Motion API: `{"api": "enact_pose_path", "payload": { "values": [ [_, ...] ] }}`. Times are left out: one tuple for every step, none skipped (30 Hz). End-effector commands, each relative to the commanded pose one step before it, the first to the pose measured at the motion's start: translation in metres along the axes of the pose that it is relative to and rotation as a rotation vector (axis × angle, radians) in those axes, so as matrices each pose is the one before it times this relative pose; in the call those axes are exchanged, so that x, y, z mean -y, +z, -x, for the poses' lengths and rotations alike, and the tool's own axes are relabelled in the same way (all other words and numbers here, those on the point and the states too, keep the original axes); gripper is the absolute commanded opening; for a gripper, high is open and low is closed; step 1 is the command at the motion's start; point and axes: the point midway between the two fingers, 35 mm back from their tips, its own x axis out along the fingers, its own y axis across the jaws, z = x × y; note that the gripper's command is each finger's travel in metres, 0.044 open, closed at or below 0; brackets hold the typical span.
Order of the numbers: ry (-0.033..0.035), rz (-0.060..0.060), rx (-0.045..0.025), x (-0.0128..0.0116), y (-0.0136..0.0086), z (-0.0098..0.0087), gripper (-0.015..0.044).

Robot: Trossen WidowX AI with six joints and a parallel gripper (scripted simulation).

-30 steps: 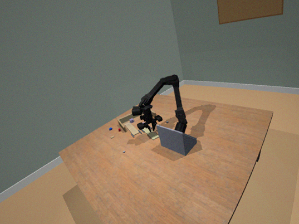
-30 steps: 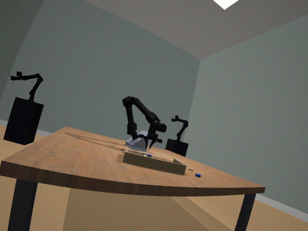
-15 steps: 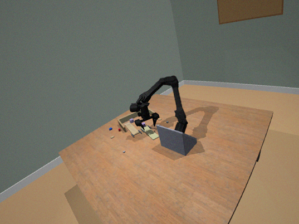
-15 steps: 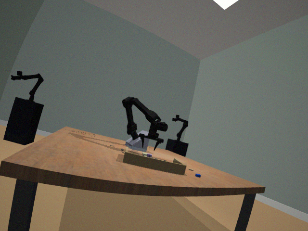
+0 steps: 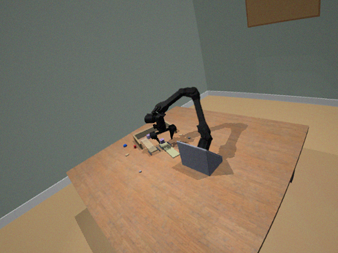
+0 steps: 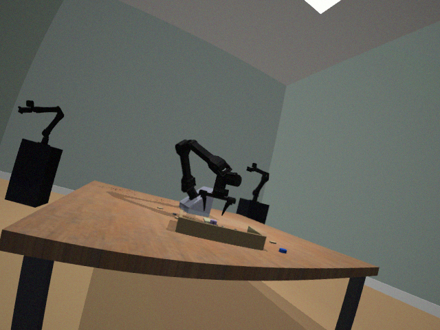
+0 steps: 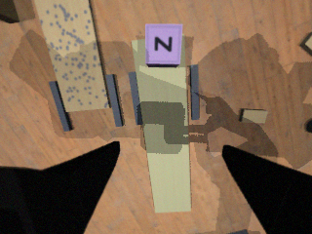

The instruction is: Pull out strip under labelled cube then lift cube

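Note:
The labelled cube (image 7: 164, 44) (image 5: 161, 141) is purple with a dark letter, like an N or a Z, on top. It sits on the far end of the plain pale green strip (image 7: 171, 187) (image 5: 172, 152). The strip runs between two dark rails (image 7: 195, 93) and extends toward the arm's base. A speckled tan strip (image 7: 73, 58) (image 5: 149, 145) lies to its left in the wrist view, with another purple cube (image 5: 147, 136) near its far end. My gripper (image 7: 171, 147) (image 5: 164, 140) (image 6: 213, 213) is open and empty above the green strip, its fingertips apart on either side in the wrist view.
A low-walled tan frame (image 6: 220, 234) stands beyond the strips. A grey-blue angled panel (image 5: 193, 159) stands near the arm's base. A blue piece (image 5: 125, 145) (image 6: 282, 250), a red piece (image 5: 135, 146) and a tan block (image 7: 254, 115) lie around the strips.

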Motion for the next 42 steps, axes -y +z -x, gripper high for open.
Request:
{"api": "enact_pose_path", "payload": {
  "values": [
    [-0.00366,0.0053,0.00285,-0.00111,0.01565,0.00192,0.044],
    [0.00002,-0.0001,0.00011,-0.00031,0.00327,0.00045,0.044],
    [0.00001,-0.0001,0.00011,-0.00027,0.00308,0.00041,0.044],
    [0.00002,-0.0001,0.00011,-0.00032,0.00329,0.00045,0.044],
    [0.00001,-0.0001,0.00011,-0.00027,0.00308,0.00041,0.044],
    [0.00002,-0.0001,0.00011,-0.00033,0.0033,0.00045,0.044],
    [0.00001,-0.0001,0.00011,-0.00028,0.00307,0.0004,0.044],
    [0.00002,-0.0001,0.00011,-0.00033,0.00331,0.00045,0.044],
    [0.00001,-0.0001,0.00011,-0.00028,0.00307,0.0004,0.044],
    [0.00002,-0.0001,0.00011,-0.00034,0.00332,0.00044,0.044],
    [0.00001,-0.0001,0.00011,-0.00029,0.00307,0.0004,0.044],
    [0.00003,-0.0001,0.00011,-0.00037,0.00336,0.00046,0.044],
    [0.00002,-0.0001,0.0001,-0.00032,0.00309,0.00041,0.044],
    [0.00002,-0.0001,0.00012,-0.00036,0.00339,0.00045,0.044],
    [0.00001,-0.0001,0.00011,-0.00029,0.00306,0.00039,0.044],
    [0.00002,-0.0001,0.00012,-0.00034,0.00337,0.00044,0.044],
    [0.00001,-0.0001,0.00011,-0.00029,0.00307,0.00038,0.044],
    [0.00002,-0.0001,0.00012,-0.00034,0.00342,0.00043,0.044],
    [0.00001,-0.0001,0.00011,-0.00028,0.00307,0.00037,0.044],
    [0.00002,-0.0001,0.00012,-0.00031,0.00343,0.00041,0.044],
    [0.00001,-0.0001,0.00011,-0.00024,0.00306,0.00035,0.044],
    [0.00001,-0.0001,0.0001,-0.00018,0.00277,0.0003,0.044],
    [0.0,-0.0001,0.00008,-0.00013,0.00223,0.00023,0.044],
    [0.00003,0.0,0.00003,-0.00063,0.00082,0.00008,0.044],
    [0.00001,0.0,0.0,-0.00002,0.00002,-0.00027,0.0414],
    [0.00003,0.0,0.0,-0.00005,0.00005,-0.00081,0.0387],
    [0.00004,0.0,0.0,-0.00006,0.00007,-0.00107,0.0361],
    [0.00006,0.0,0.0,-0.00008,0.00009,-0.00156,0.0335],
    [0.00005,0.0,0.0,-0.00008,0.00009,-0.00164,0.0309],
    [0.00004,0.0,0.00001,-0.00007,0.00009,-0.00165,0.0282],
    [0.00004,0.0,0.00001,-0.00007,0.00008,-0.00165,0.0256],
    [0.00003,0.0,0.00001,-0.00006,0.00008,-0.00165,0.025],
    [0.00002,0.0,0.00001,-0.00005,0.00007,-0.00165,0.025],
    [0.00001,0.0,0.00002,-0.00005,0.00006,-0.00165,0.025],
    [0.0,0.0,0.00002,-0.00004,0.00005,-0.00164,0.025],
    [0.0,0.0,0.00002,-0.00003,0.00005,-0.00164,0.025],
    [-0.00001,0.0,0.00002,-0.00002,0.00003,-0.00164,0.025],
    [-0.00002,0.0,0.00002,-0.00002,0.00003,-0.00164,0.025],
    [-0.00003,0.0,0.00003,-0.00001,0.00002,-0.00164,0.025],
    [-0.00003,0.0,0.00003,0.0,0.00001,-0.00164,0.025],
    [-0.00004,0.0,0.00003,0.0,0.0,-0.00164,0.025],
    [-0.00005,0.0,0.00003,0.00001,0.0,-0.00164,0.025]
  ]
}}
